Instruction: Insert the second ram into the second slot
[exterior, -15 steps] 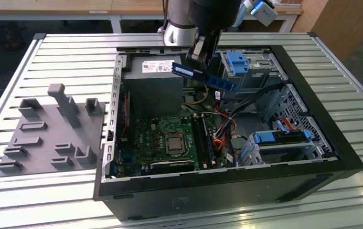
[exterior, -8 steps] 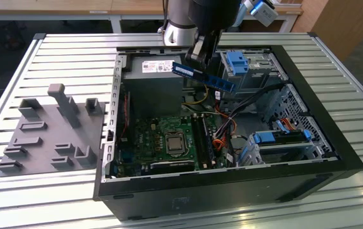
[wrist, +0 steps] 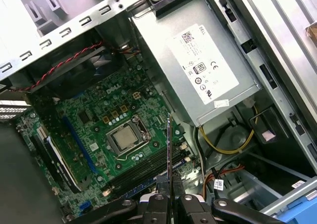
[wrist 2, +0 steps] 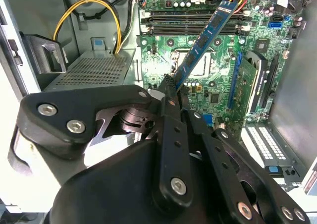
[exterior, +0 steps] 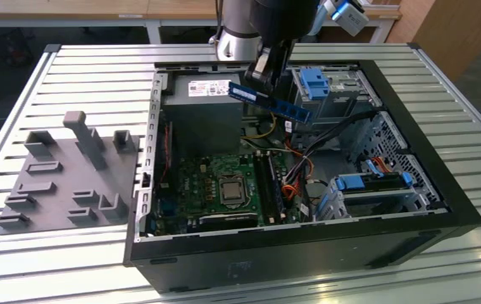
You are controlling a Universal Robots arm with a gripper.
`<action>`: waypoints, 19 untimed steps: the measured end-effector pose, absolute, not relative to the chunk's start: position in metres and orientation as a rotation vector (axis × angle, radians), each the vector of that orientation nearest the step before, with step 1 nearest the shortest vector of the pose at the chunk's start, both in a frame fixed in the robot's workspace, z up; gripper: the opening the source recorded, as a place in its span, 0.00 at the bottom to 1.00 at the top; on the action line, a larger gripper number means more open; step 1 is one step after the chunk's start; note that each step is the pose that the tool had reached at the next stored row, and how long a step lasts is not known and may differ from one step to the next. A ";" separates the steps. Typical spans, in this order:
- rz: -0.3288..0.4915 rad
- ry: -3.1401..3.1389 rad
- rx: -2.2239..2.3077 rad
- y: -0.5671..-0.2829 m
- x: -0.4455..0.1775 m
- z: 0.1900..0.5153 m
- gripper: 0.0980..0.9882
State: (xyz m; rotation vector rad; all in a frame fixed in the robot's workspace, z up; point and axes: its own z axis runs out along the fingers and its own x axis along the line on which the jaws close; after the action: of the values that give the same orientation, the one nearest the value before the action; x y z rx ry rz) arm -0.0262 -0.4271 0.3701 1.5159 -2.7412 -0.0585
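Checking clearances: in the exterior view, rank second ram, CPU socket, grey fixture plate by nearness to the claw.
1. second ram: held in the claw.
2. CPU socket: on the motherboard below.
3. grey fixture plate: outside the case, exterior view's left.

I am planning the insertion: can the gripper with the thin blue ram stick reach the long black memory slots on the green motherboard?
Probably yes. The gripper, shut on the thin blue ram stick, hangs over the open black case; the long black memory slots lie uncovered.
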 end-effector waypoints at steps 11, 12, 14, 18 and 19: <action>-0.059 -2.771 1.463 -0.427 -0.026 0.370 0.04; -0.059 -2.774 1.457 -0.427 -0.026 0.370 0.04; -0.059 -2.780 1.445 -0.427 -0.026 0.370 0.04; -0.059 -2.792 1.423 -0.427 -0.026 0.370 0.04; -0.059 -2.795 1.417 -0.427 -0.026 0.370 0.04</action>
State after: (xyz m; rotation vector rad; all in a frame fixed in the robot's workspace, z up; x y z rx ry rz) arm -0.0262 -0.4271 0.3701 1.4174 -2.7948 -0.0590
